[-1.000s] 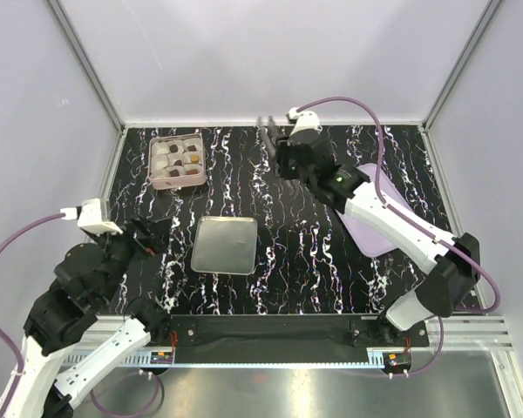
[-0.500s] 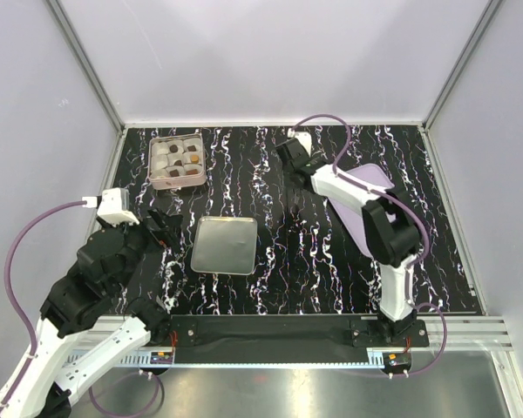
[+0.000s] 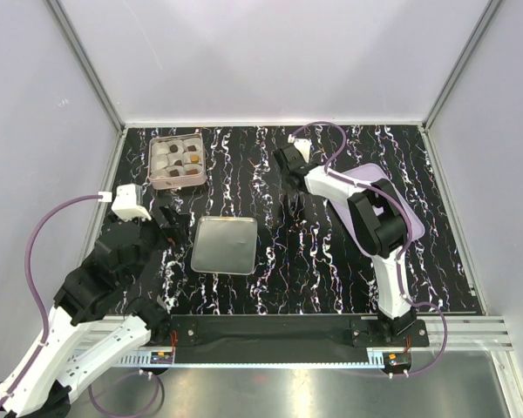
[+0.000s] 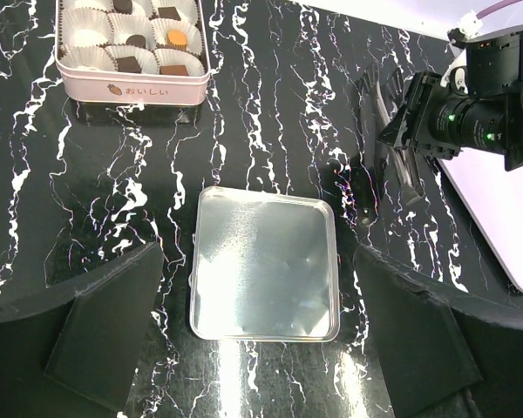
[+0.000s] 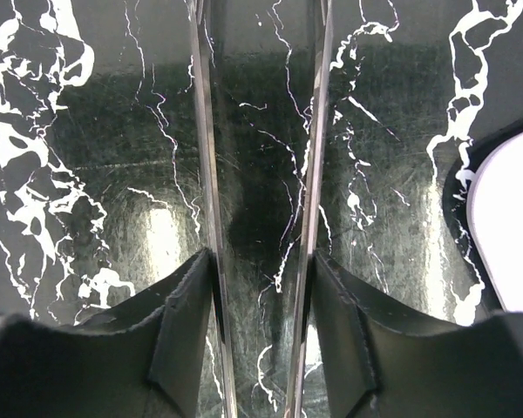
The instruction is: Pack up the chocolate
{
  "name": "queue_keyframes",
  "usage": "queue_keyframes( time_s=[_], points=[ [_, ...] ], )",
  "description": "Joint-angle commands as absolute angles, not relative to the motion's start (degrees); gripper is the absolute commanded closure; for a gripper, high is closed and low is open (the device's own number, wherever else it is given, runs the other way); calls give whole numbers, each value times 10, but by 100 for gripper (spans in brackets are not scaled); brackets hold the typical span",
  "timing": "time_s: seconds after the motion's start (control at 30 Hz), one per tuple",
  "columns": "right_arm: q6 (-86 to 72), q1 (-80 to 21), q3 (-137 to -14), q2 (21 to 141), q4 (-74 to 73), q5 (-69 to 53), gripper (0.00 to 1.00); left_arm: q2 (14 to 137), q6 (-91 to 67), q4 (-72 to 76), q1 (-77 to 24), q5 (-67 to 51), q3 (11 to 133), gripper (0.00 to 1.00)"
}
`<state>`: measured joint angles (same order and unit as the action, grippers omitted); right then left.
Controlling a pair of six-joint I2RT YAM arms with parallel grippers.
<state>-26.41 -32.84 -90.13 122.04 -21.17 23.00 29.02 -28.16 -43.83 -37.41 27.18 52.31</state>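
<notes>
I'm seeing the chocolate (image 4: 138, 40) sitting in the pink tin (image 4: 131, 87) at the far left of the table (image 3: 331, 261). My right gripper (image 5: 261, 261) is pinching thin metal tongs (image 5: 205, 174), while my left gripper (image 3: 173, 219) is hovering spread wide just left of the silver tray (image 4: 261, 218).

The chocolate (image 4: 127, 63) sits in cups (image 4: 87, 37) in a tin (image 4: 131, 90) near the table's (image 4: 270, 113) far left corner. A tray (image 4: 266, 261) lies before it; tongs (image 5: 207, 174) stand between tray and the right-edge board (image 4: 497, 235).

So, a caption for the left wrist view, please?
Open left gripper framing silver tray; chocolate in a pink tin beyond, right gripper holding tongs.
</notes>
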Motion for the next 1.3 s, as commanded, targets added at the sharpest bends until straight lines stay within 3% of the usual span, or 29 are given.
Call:
queue_keyframes(
  time_s=[0.0, 0.37, 0.63, 0.87, 1.0, 1.27],
  points=[
    [-258, -325, -884, 1213, -171, 242, 45, 294, -287, -403, -374, 278, 527, 1],
    [-231, -326, -876, 1221, -180, 222, 34, 310, -307, -402, -374, 253, 534, 1],
    [-215, -325, -882, 1159, -217, 218, 2, 379, -294, -443, -374, 239, 585, 1],
    [-204, -316, -870, 1057, -276, 191, 0, 476, -289, -481, -374, 201, 646, 4],
    [-221, -305, -792, 944, -283, 121, 0, 508, -311, -437, -380, 171, 625, 10],
    [-262, -304, -651, 726, -258, 27, 0, 737, -325, -412, -494, 235, 673, 26]
  ],
)
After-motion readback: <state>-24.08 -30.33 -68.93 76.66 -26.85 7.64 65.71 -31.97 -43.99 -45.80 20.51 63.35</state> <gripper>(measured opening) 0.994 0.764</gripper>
